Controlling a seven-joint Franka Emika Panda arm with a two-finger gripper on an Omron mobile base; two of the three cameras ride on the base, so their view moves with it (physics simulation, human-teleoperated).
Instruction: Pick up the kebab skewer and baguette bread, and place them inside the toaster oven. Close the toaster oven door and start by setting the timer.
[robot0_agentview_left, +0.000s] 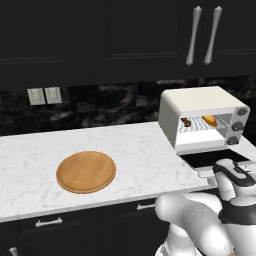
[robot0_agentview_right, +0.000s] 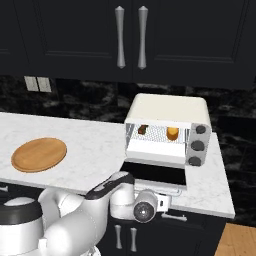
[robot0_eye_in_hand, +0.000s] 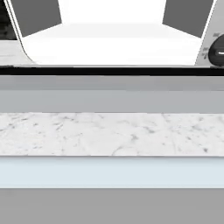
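The cream-white toaster oven (robot0_agentview_left: 200, 102) (robot0_agentview_right: 170, 107) stands at the right end of the counter. Its door (robot0_agentview_left: 210, 159) (robot0_agentview_right: 152, 172) lies folded down flat on the marble. On the wire rack inside, the kebab skewer (robot0_agentview_left: 186, 122) (robot0_agentview_right: 142, 130) lies to the left and the golden baguette bread (robot0_agentview_left: 210, 120) (robot0_agentview_right: 172, 133) to the right. My gripper (robot0_agentview_left: 206, 173) (robot0_agentview_right: 165, 201) sits low at the counter's front edge, right at the outer edge of the lowered door. Its fingers are hidden, so I cannot tell how they stand. The hand view looks level over the marble (robot0_eye_in_hand: 112, 133) into the white oven floor (robot0_eye_in_hand: 112, 43).
A round wooden board (robot0_agentview_left: 86, 171) (robot0_agentview_right: 39, 154) lies on the counter to the left. Dark knobs (robot0_agentview_right: 197, 145) run down the oven's right side, one at the hand view's edge (robot0_eye_in_hand: 217, 51). Dark cabinets with silver handles (robot0_agentview_right: 130, 37) hang above.
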